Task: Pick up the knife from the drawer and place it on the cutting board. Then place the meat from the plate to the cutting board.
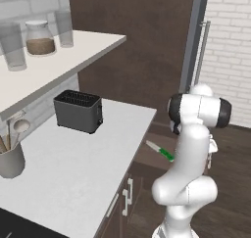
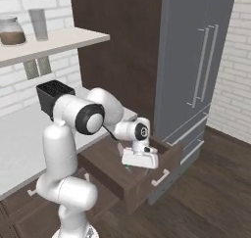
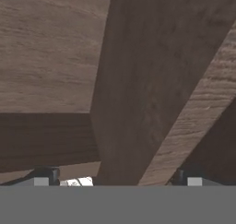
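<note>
One step in hand: my gripper [image 2: 138,167], fingers apart, sits over the open drawer's front corner, off to the side of the knife; next I move to the handle.

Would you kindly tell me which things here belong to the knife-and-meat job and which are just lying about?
For the job:
- knife, lying in the open drawer
- gripper, over that drawer's front corner

Just lying about:
- toaster
- jar and glasses on the shelf
- utensil holder
- refrigerator
</note>
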Controlling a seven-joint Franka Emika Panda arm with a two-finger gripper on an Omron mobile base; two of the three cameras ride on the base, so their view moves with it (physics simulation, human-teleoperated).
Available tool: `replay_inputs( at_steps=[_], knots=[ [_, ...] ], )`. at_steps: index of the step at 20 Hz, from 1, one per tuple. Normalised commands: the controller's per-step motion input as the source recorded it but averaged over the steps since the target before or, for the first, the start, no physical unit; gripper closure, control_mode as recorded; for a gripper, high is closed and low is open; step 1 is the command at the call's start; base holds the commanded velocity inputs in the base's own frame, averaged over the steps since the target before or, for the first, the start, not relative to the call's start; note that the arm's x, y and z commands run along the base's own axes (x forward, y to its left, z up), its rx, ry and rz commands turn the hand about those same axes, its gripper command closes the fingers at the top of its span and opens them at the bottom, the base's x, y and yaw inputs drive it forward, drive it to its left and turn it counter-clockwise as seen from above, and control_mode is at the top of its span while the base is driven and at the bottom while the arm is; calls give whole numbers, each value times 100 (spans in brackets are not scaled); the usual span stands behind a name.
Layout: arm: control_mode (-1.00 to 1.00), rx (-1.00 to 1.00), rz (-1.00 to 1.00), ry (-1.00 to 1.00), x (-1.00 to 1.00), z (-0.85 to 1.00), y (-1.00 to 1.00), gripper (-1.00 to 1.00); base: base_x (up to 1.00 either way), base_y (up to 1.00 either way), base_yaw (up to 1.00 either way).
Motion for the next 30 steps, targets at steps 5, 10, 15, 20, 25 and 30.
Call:
replay_inputs(
  at_steps=[5,10,15,20,25,30],
  knots=[
    [-100,3,3,-26,-55,7,-43,-100,0,0,0],
    [-100,2,9,-39,24,62,78,-100,0,0,0],
    [-100,0,4,-29,62,31,92,-100,0,0,0],
    [-100,0,10,-7,30,-60,-6,-100,0,0,0],
    [-100,0,12,-4,42,-48,0,-100,0,0,0],
    [-100,0,15,-8,39,-22,-1,-100,0,0,0]
  ],
)
